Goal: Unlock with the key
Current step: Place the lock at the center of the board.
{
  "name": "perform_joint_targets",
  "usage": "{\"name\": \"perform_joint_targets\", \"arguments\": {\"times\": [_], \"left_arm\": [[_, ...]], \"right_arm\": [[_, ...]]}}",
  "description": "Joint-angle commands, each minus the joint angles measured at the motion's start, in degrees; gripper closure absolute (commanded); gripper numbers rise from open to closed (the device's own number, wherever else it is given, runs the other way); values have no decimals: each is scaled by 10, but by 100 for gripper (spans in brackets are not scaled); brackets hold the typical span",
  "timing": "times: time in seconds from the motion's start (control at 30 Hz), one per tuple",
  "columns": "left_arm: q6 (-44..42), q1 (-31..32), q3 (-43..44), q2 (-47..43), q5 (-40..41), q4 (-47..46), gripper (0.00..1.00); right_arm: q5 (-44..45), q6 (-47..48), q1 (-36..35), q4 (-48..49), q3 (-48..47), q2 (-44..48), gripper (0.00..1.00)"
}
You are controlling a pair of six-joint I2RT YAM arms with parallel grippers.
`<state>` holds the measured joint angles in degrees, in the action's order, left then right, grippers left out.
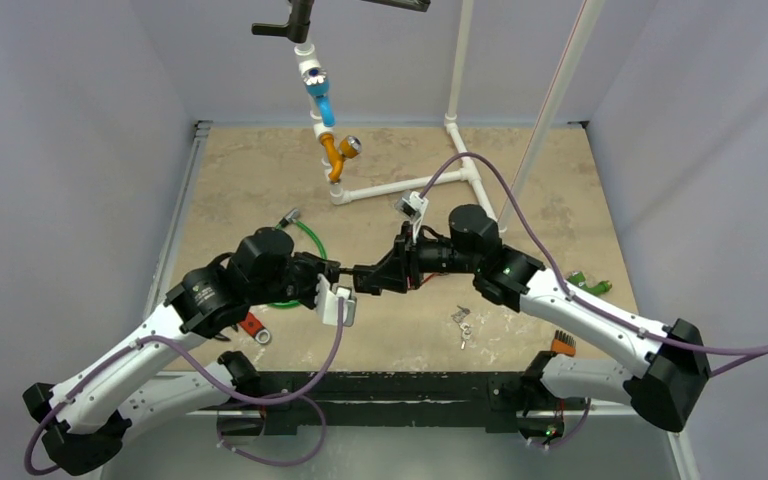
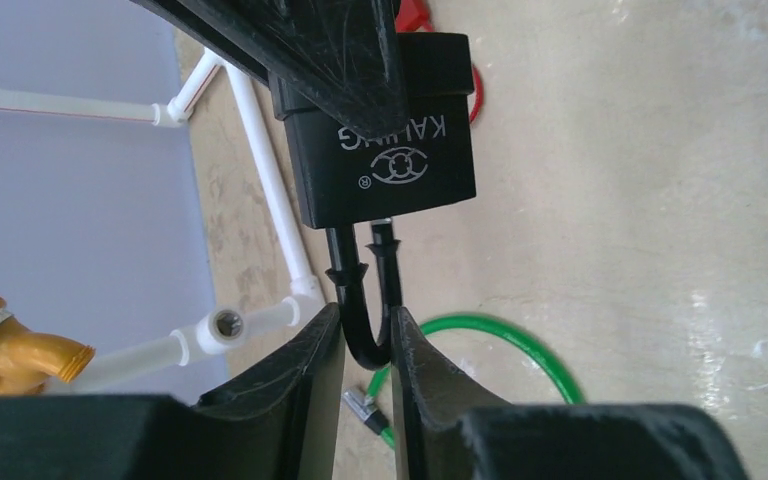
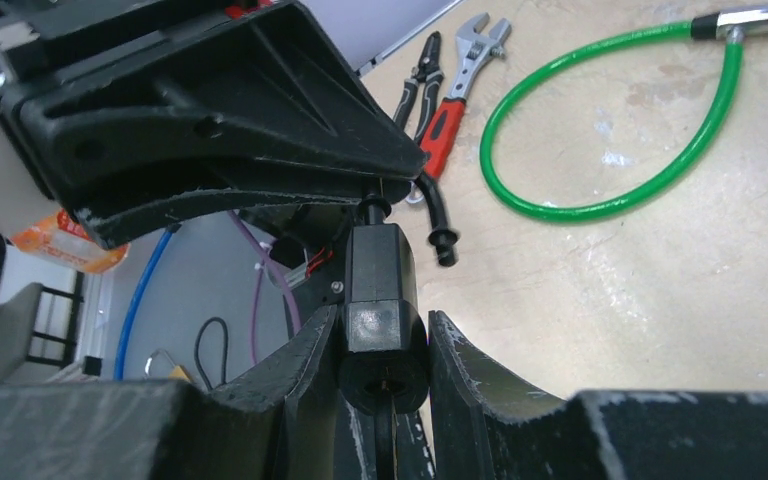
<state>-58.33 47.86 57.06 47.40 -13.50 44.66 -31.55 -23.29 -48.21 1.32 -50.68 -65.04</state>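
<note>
A black padlock [image 2: 385,150] hangs in the air between my two arms above the table's middle. My right gripper [image 3: 385,350] is shut on its body [image 3: 380,270], one finger on each side face. My left gripper [image 2: 365,350] is shut on the bend of the black shackle [image 2: 365,335], and both fingers touch it. In the right wrist view one shackle end [image 3: 445,250] stands free of the body. A small bunch of silver keys [image 1: 461,320] lies on the table under my right forearm, apart from both grippers.
A green cable lock [image 1: 300,255] lies left of centre beneath my left arm. A red-handled wrench [image 1: 253,325] and pliers [image 3: 415,85] sit near the front left. A white pipe frame [image 1: 410,185] with orange and blue fittings [image 1: 332,150] stands at the back.
</note>
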Motion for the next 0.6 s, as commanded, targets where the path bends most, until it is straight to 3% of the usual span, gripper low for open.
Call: {"name": "perform_joint_targets", "arguments": {"times": [0.0,0.23,0.57], "left_arm": [[-53,19,-36,-10,82,-85,82],[-103,41,-106,-20,99,-134,86],[-145,50,-202,28,86,-209,93]], "right_arm": [[-42,-70,24,103,4,-26,100],[-84,-155,61,178,35,-105,100],[-63,-185,75,197,50,-199,100]]}}
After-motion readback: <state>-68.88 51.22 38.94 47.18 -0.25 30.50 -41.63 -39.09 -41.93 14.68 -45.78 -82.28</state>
